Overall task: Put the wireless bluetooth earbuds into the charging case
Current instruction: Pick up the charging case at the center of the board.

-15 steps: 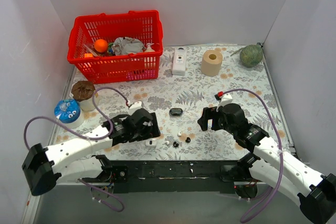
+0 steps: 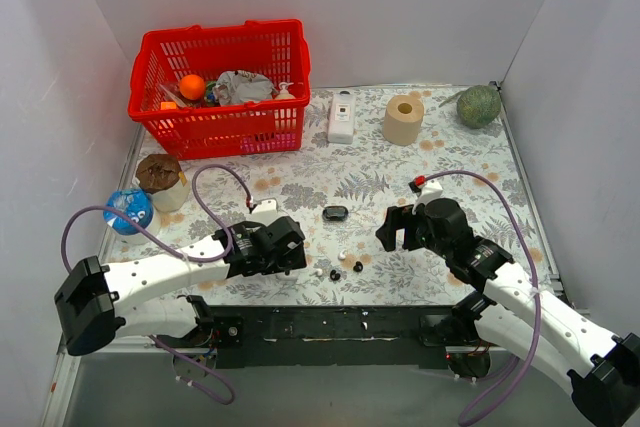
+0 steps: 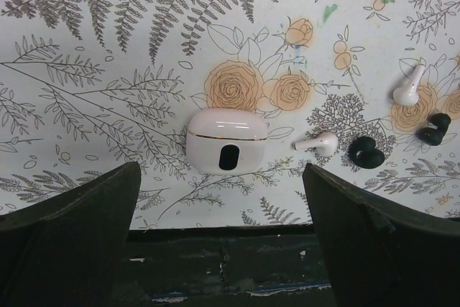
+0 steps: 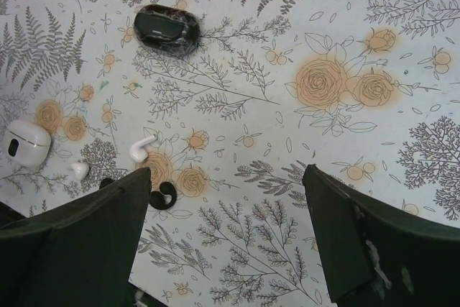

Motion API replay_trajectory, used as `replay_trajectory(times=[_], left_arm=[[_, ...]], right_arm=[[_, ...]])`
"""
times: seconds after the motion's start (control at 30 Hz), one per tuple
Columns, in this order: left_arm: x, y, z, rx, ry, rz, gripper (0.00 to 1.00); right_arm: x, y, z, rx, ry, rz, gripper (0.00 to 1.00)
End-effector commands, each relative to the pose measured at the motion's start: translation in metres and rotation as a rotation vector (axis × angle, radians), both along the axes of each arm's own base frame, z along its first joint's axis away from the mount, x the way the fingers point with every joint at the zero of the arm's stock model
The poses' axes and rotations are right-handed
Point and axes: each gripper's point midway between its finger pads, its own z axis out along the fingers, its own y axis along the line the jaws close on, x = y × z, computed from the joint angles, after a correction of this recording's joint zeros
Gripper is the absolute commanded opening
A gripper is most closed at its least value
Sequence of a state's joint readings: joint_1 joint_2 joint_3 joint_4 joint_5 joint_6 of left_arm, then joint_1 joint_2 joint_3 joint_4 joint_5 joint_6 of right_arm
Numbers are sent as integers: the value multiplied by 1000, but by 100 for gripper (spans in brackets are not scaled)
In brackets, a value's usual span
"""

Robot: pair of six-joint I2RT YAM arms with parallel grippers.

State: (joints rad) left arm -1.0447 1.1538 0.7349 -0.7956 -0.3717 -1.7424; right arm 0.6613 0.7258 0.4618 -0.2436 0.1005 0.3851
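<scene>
A closed white charging case (image 3: 226, 150) lies on the floral cloth, just ahead of my open, empty left gripper (image 3: 223, 249). To its right are a white earbud (image 3: 316, 141), a black earbud (image 3: 366, 153), a second white one (image 3: 407, 90) and a second black one (image 3: 433, 129). In the top view the left gripper (image 2: 280, 259) hides the white case, and the buds (image 2: 335, 274) lie just right of it. A black case (image 2: 335, 213) lies farther back. My right gripper (image 4: 226, 249) is open and empty above bare cloth, with the black case (image 4: 167, 28) and buds (image 4: 141, 149) to its left.
A red basket (image 2: 220, 87) of items stands at the back left. A white bottle (image 2: 342, 115), a paper roll (image 2: 404, 119) and a green melon (image 2: 479, 105) line the back. A brown-lidded cup (image 2: 159, 175) and a blue container (image 2: 128, 209) stand at the left edge.
My left gripper has shifted slightly right and toward the near edge, and now covers the white case in the top view. The right arm has not moved.
</scene>
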Motion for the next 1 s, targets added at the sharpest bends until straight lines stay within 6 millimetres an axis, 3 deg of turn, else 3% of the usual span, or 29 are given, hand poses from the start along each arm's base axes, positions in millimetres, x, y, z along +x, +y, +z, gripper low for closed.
replay_trajectory(times=[0.0,0.23,0.6,0.73,0.97], left_arm=[[12,8,17,-4,-87,56,98],[12,14,6,66,-86,3,98],[6,-3,-18,33,-36,-70,98],[9,-8,-24,58,-28,-92,91],[14,-13,-33,99,-17,-98,87]], right_arm=[[-2,0,0,-7,3,16,94],[-2,1,3,1,-4,17,94],[-2,4,2,-1,6,30,93],[-2,5,2,1,6,33,93],[-2,5,1,-2,11,37,93]])
